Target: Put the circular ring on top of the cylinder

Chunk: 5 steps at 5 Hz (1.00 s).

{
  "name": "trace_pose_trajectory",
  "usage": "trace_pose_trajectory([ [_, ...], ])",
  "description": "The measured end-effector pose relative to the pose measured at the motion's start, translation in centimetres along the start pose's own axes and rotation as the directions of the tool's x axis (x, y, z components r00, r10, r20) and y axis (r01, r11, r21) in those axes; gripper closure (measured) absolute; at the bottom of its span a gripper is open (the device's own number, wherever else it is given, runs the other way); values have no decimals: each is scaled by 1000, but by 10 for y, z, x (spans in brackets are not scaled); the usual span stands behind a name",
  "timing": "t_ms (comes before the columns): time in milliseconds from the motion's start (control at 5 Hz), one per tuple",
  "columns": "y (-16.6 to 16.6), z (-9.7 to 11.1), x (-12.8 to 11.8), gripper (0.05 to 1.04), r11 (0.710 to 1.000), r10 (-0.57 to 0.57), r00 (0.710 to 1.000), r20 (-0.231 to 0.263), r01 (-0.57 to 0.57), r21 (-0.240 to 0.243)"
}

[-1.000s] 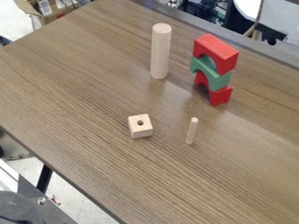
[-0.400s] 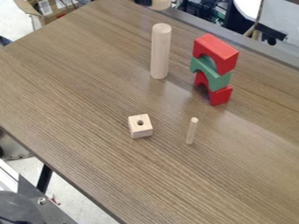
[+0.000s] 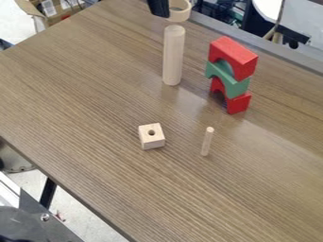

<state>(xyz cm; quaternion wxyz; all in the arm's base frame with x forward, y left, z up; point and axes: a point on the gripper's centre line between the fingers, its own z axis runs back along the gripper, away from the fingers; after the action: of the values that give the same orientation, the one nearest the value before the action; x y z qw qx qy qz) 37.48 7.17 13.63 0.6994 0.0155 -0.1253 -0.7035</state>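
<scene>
holds a pale, round wooden ring (image 3: 180,17) aloft in the black two-finger gripper (image 3: 161,10), apparently clamped at one side of the ring, just above the top of the tall, pale wooden cylinder (image 3: 174,56) in the view. could catch on the cylinder's rim if lowered tilted or off-centre, and so tip it. could slide off after release if left unevenly seated, or bump the cylinder if brought across too low. needs centring over the cylinder, then a gentle, level descent.

to the right of the cylinder, leaves little room beside a stack of red and green arched blocks (image 3: 228,79), likely to topple at a nudge. offers wider working room to the left, over the brown wood-grain table (image 3: 82,80), with its far edge behind the cylinder. nearer the camera than the cylinder, and well apart, has a pale wooden cube with a hole (image 3: 152,142) and a thin wooden peg (image 3: 207,142).
</scene>
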Motion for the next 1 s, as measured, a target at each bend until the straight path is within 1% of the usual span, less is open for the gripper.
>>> trace_pose_trajectory([
  [200,-2,-4,1,339,1000,-1,1000,7,1,-21],
  [800,-2,-4,2,339,1000,9,1000,12,-9,-19],
  [1000,-4,-5,2,339,999,17,1000,11,-16,-27],
])
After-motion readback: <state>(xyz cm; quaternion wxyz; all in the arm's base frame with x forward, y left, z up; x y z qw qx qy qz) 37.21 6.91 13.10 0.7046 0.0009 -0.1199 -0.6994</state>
